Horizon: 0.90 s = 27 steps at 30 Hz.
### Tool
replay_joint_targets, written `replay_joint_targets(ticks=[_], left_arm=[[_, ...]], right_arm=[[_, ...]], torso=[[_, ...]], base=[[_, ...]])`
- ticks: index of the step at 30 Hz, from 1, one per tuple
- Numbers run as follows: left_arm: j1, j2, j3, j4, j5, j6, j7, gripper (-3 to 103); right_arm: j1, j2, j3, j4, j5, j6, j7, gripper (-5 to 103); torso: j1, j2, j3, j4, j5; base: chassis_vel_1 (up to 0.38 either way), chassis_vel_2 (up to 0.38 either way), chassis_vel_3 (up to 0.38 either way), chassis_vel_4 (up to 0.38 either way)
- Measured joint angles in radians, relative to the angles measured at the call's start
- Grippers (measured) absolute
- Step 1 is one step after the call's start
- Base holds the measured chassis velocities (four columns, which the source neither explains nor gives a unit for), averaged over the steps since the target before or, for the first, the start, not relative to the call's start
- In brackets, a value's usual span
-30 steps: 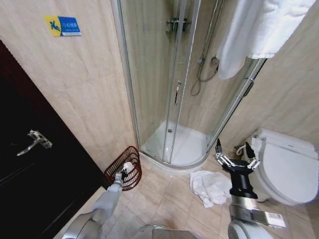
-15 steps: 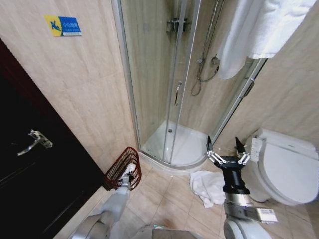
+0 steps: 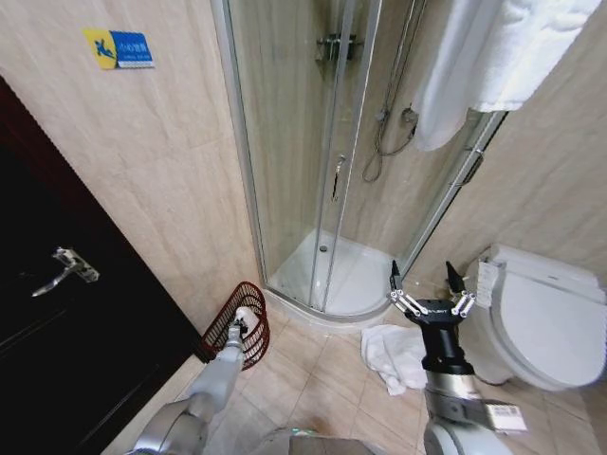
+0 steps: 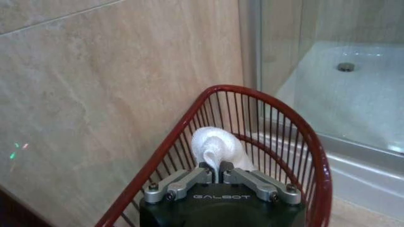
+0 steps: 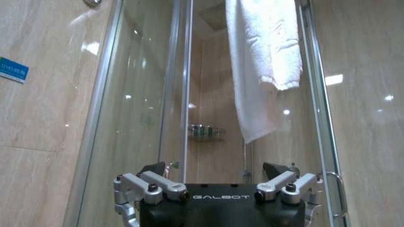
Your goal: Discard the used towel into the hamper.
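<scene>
The step in hand looks like the drop: a small white towel (image 4: pixel 215 146) is held right over the red hamper (image 3: pixel 237 318). The next move, I think, calls for the left gripper (image 4: pixel 216 177) to let go so the towel falls inside. Its fingers are pinched tight on the towel, just inside the hamper's rim, beside the wall. Farther from the hamper, the right gripper (image 3: pixel 428 284) hangs wide open with nothing in it, above another white towel on the floor (image 3: pixel 396 355).

Glossy red wire hamper (image 4: pixel 271 137), soft white terry towel (image 3: pixel 394 353), polished beige tiles, clear glass shower.
</scene>
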Motion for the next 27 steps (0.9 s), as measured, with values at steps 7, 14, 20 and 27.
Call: replay_joint_targets(ticks=[7, 14, 20, 27], left_arm=[[-0.009, 0.004, 0.002, 0.001, -0.001, 0.013, 0.016, 4], [-0.018, 0.000, 0.005, 0.008, -0.002, 0.027, 0.027, 19], [-0.022, 0.000, 0.007, 0.009, -0.004, 0.029, 0.028, 45], [0.000, 0.004, 0.010, -0.009, -0.006, 0.006, 0.052, 68]], right_arm=[[-0.003, 0.000, 0.002, -0.005, -0.002, 0.004, 0.001, 100], [0.002, 0.000, 0.003, -0.018, -0.002, 0.007, 0.002, 100], [0.006, 0.000, 0.004, -0.026, 0.000, 0.007, 0.002, 100], [0.009, 0.000, 0.003, -0.032, 0.001, 0.007, 0.003, 100]], torso=[[0.000, 0.000, 0.000, -0.0002, 0.0001], [0.000, 0.000, 0.000, -0.0001, 0.0002], [0.000, 0.000, 0.000, -0.0001, 0.0002], [0.000, 0.000, 0.000, -0.0002, 0.0001]], base=[[0.000, 0.000, 0.000, 0.000], [0.000, 0.000, 0.000, 0.000], [0.000, 0.000, 0.000, 0.000], [0.000, 0.000, 0.000, 0.000]])
